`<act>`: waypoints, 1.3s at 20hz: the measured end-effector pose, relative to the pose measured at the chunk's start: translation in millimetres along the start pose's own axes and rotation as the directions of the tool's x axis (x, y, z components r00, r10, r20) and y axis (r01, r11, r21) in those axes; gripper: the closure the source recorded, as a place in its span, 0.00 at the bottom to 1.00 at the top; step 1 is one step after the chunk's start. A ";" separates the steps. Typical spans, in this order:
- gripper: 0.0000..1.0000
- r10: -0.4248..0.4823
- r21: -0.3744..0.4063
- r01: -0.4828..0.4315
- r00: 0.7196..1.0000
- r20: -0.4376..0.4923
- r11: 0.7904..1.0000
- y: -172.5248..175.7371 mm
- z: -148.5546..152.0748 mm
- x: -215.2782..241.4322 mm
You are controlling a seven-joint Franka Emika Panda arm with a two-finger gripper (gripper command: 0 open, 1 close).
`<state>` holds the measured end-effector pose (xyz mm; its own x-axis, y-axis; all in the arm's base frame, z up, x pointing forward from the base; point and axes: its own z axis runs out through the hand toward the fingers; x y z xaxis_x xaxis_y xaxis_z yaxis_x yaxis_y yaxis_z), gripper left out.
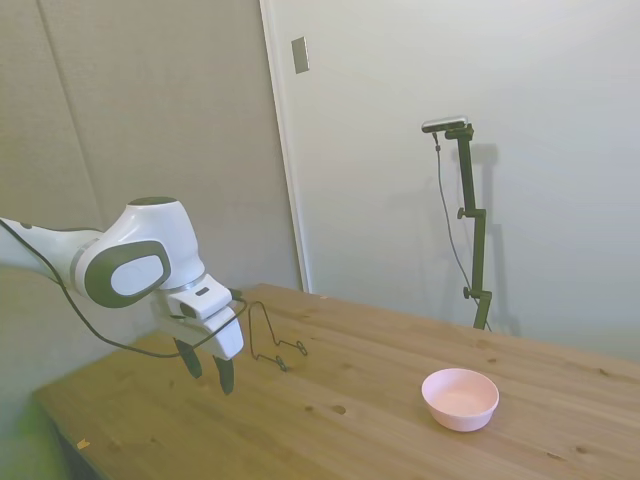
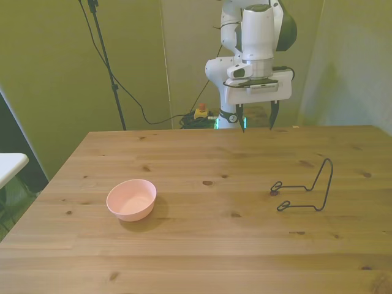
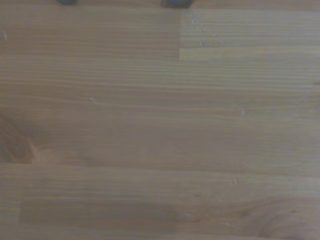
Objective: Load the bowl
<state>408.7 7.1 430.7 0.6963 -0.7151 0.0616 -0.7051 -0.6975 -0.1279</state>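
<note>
Above the table point(image 2: 202, 245), pincer point(image 2: 258, 122) agape, downturned.

Wooden table point(image 2: 202, 245): filling the lower frame, knots showing in the planks. Pale pink bowl point(image 2: 131, 199): sitting upright toward the front view's left, apparently holding nothing. Thin black wire rack point(image 2: 306, 188): standing toward the front view's right, well apart from the bowl. White arm's gripper point(image 2: 258, 125): hanging above the table's far edge, fingers point(image 2: 273, 115) pointing down and spread apart, gripping nothing. Cables point(image 2: 131, 98): trailing behind the table.
</note>
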 end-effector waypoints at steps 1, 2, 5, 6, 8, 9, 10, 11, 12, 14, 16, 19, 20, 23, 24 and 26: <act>0.00 0.002 0.000 -0.002 1.000 0.000 1.000 -0.2 0.2 0.2; 0.00 0.006 -0.007 -0.006 1.000 -0.003 1.000 0.0 0.5 0.6; 0.00 -0.019 -0.037 0.016 0.997 -0.072 0.999 -0.4 -15.6 21.6; 0.00 -0.015 -0.039 0.011 0.995 -0.099 0.999 -0.6 -25.1 35.4; 0.00 0.005 -0.036 -0.009 0.991 -0.134 0.999 -0.2 -39.5 66.1; 0.00 0.014 -0.039 -0.020 0.989 -0.146 0.999 1.5 -42.9 82.7; 0.00 0.022 -0.037 -0.029 0.988 -0.154 0.999 4.2 -44.7 97.8; 0.00 0.030 -0.032 -0.035 0.986 -0.163 0.999 8.6 -46.5 112.8; 0.00 0.033 -0.026 -0.038 0.984 -0.174 0.999 14.6 -48.8 127.6; 0.00 0.046 -0.004 -0.048 0.977 -0.208 0.999 32.2 -56.4 156.8; 0.00 0.065 0.003 -0.066 0.973 -0.220 0.998 43.2 -60.0 169.9; 0.00 0.056 0.016 -0.053 0.970 -0.239 0.998 39.4 -49.7 168.7; 0.00 0.054 0.025 -0.049 0.967 -0.251 0.998 38.1 -41.6 170.8; 0.00 0.076 0.056 -0.062 0.951 -0.299 0.996 40.5 -20.6 194.4; 0.00 0.087 0.062 -0.071 0.946 -0.312 0.996 41.8 -16.7 205.4; 0.00 0.108 0.065 -0.092 0.939 -0.326 0.994 42.7 -9.8 229.6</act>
<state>537.2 -187.3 449.1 0.5337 -0.7621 0.3665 -0.7561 -0.6242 -0.1969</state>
